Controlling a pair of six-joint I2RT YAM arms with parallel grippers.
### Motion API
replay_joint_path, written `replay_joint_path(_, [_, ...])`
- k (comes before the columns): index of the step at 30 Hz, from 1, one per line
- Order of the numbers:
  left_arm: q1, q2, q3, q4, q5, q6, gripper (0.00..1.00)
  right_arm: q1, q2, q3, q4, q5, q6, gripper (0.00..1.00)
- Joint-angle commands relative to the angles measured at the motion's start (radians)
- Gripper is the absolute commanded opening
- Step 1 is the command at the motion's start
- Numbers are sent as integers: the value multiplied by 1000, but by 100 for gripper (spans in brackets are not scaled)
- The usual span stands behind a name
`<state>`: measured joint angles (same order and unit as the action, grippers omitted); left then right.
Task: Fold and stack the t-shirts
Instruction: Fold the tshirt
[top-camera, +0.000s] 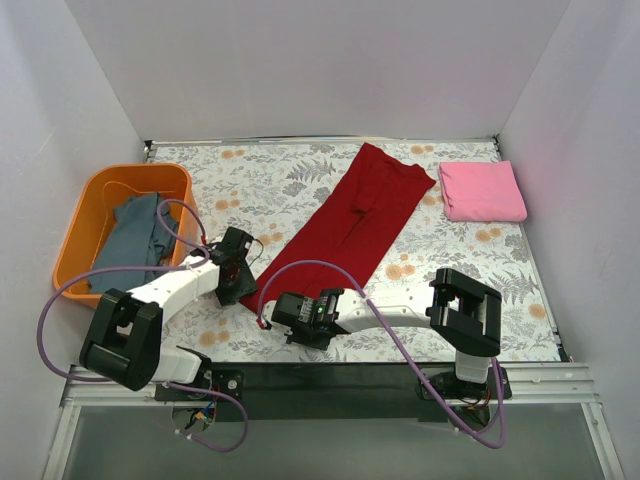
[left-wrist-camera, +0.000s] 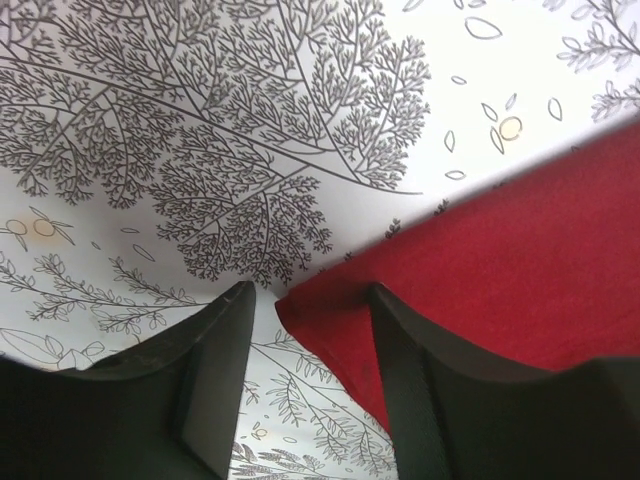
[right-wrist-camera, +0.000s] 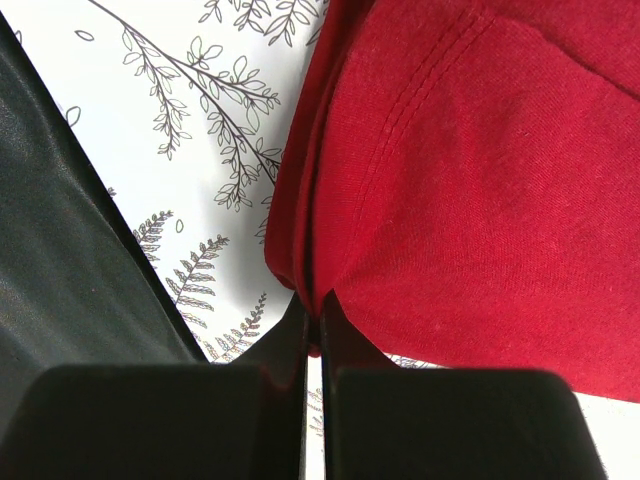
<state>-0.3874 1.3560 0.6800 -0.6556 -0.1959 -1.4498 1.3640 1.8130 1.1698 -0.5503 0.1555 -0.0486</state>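
Observation:
The dark red t-shirt (top-camera: 365, 217) lies folded into a long strip, running diagonally from the table's front, left of the middle, to the back. My left gripper (left-wrist-camera: 305, 290) is open, its jaws astride the strip's near left corner (left-wrist-camera: 330, 320). My right gripper (right-wrist-camera: 313, 318) is shut on the shirt's near hem (right-wrist-camera: 300, 250). The pink t-shirt (top-camera: 482, 190) lies folded at the back right. The grey-blue t-shirt (top-camera: 133, 240) is crumpled in the orange basket (top-camera: 95, 200).
The floral tablecloth (top-camera: 280, 180) covers the table. The basket stands at the left edge beside my left arm. White walls enclose the back and sides. A black rail (top-camera: 330, 378) runs along the near edge.

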Motion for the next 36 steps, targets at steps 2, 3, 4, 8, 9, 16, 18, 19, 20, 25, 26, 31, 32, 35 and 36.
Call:
replay_joint_path(2, [7,92,-31,54,10,-6,41,4,28,4,-30,7,4,1])
replay_joint_path(3, [4,97,-31,54,18,-3,35,4,28,4,-30,7,4,1])
replay_joint_path(4, [5,101,-30,53,26,-1,32,4,26,2,-30,7,4,1])
replay_joint_path(8, [-5,109,-39,63,49,-6,17,4,26,4,-30,6,3,1])
replay_joint_path(9, [-7,111,-39,65,53,-4,15,4,25,4,-28,6,3,1])
replay_joint_path(16, [-10,59,6,-50,-5,-18,0,4,-7,27,-25,-81,-26,1])
replay_joint_path(18, [-10,13,33,-97,-39,-50,0,4,-14,44,-26,-144,-49,1])
replay_joint_path(19, [-10,-44,35,-110,-25,-55,0,6,-20,51,-30,-212,-53,1])
replay_joint_path(20, [-10,-72,44,-124,-13,-60,0,7,-24,73,-36,-235,-63,1])
replay_joint_path(25, [-8,-194,165,-296,-48,-89,0,9,-63,146,-62,-359,-85,1])
replay_joint_path(26, [-8,-236,183,-320,-66,-93,0,10,-69,157,-65,-397,-86,1])
replay_joint_path(31, [-1,-327,271,-462,-109,-112,0,10,-80,229,-91,-474,-85,1])
replay_joint_path(32, [-2,-334,292,-478,-123,-112,0,10,-81,237,-91,-502,-83,1])
replay_joint_path(35, [2,-353,320,-493,-132,-107,0,10,-86,261,-112,-496,-95,1])
replay_joint_path(36, [1,-348,329,-484,-125,-104,0,9,-98,263,-123,-479,-99,1])
